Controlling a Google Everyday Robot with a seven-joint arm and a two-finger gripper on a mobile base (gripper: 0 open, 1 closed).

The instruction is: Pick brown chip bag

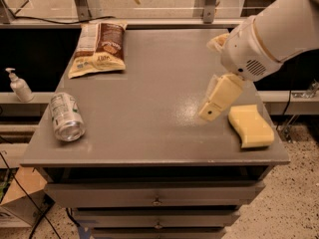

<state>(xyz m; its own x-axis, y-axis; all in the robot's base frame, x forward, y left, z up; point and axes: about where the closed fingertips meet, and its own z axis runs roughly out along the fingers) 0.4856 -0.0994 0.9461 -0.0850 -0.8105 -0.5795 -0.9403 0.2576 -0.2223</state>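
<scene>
Hanging above the right part of the surface [149, 98], just beside the yellow sponge [250, 126], the tool [213, 108] carries no bag; it is spread wide. The brown chip bag [99, 49] lies untouched at the far left corner, well apart, so the approach, grasp and lift all appear left to do.

Warm dim light; soft overhead glare on table [149, 128] beside hand [213, 106].

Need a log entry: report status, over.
Gripper hovering at right, beside sponge. Chip bag back left, not held. Can front left, off the line.
</scene>
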